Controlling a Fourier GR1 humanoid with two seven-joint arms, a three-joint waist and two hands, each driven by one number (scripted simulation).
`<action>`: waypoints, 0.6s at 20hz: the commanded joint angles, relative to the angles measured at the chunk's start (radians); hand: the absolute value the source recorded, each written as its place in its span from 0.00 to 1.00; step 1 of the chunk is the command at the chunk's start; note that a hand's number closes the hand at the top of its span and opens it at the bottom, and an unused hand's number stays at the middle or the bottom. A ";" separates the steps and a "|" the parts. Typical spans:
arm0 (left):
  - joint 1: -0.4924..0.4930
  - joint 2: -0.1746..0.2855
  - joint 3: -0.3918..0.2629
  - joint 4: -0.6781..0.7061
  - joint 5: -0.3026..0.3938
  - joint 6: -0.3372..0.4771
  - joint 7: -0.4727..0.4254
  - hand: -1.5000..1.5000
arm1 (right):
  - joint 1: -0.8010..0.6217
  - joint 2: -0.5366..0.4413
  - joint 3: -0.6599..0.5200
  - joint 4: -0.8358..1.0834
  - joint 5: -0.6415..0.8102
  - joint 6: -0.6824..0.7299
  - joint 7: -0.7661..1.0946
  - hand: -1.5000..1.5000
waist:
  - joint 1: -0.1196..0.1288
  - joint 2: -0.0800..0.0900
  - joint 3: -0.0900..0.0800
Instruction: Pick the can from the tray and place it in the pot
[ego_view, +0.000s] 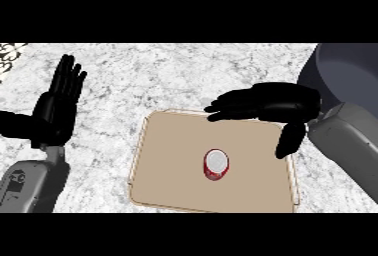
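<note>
On the marbled counter (148, 75), the right hand (273, 102) is hovering, fingers spread and holding nothing, while the red can (215, 165) is standing upright on the tray (170, 185) just short of its thumb, probably light, stiff and slick, best taken round its sides.

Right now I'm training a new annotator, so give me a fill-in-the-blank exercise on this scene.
The can stands on the tray, its body coloured ____.
The right hand hovers over the tray's ____ edge.
The pot shows at the view's upper ____ corner.
Missing: red; far; right.
</note>
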 joint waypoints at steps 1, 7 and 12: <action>-0.002 -0.023 -0.005 0.009 -0.024 0.003 -0.018 0.50 | 0.000 0.079 0.028 0.042 0.084 0.046 0.039 0.00 | 0.000 0.000 0.000; 0.050 0.014 0.047 -0.055 0.009 -0.047 0.031 0.50 | 0.093 0.084 0.014 -0.060 0.127 0.117 0.060 0.00 | -0.006 -0.003 0.000; -0.032 -0.001 0.077 0.043 0.007 -0.065 0.010 0.50 | 0.097 0.182 0.020 0.008 0.222 0.046 0.006 0.00 | -0.009 0.000 0.000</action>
